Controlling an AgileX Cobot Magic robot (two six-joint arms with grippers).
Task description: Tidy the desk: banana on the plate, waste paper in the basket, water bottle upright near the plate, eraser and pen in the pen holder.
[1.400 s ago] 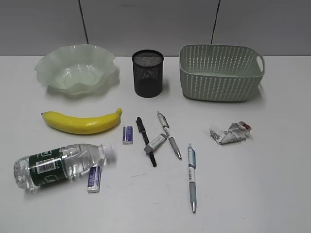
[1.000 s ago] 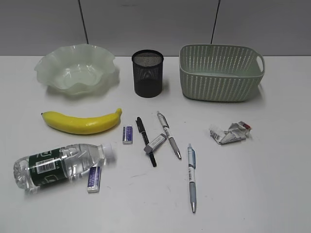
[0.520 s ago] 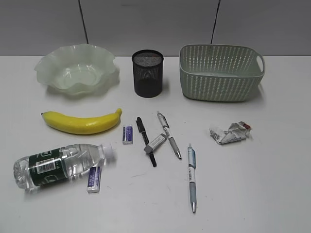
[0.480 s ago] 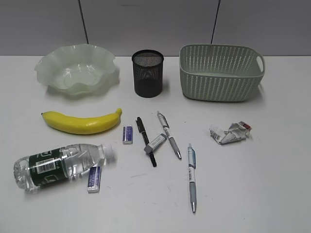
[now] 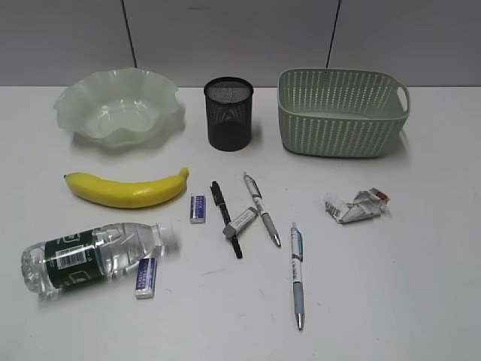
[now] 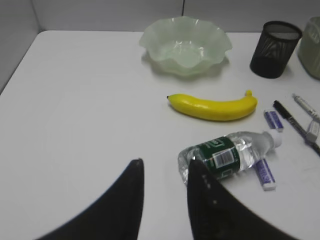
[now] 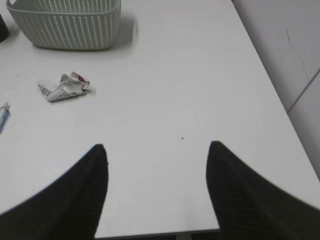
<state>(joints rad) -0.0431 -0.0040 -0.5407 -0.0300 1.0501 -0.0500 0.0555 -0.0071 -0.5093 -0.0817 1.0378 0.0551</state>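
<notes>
Water bottle (image 5: 94,255) on side, long axis left-right, cap right; green label, barcode, text unreadable. Left gripper (image 6: 164,170), right gripper (image 7: 156,150) both parted, empty.

Desk (image 5: 406,301) as I see it: plate (image 5: 119,106) upper left, pen holder (image 5: 228,113) upper centre, basket (image 5: 343,111) upper right, all upright. Banana (image 5: 126,189) lies left of centre, below the plate. Water bottle (image 5: 94,256) lies on its side at lower left, cap pointing right. Waste paper (image 5: 356,205) sits right of centre, below the basket. I count three pens (image 5: 260,208) and three erasers (image 5: 197,208) scattered mid-frame.
</notes>
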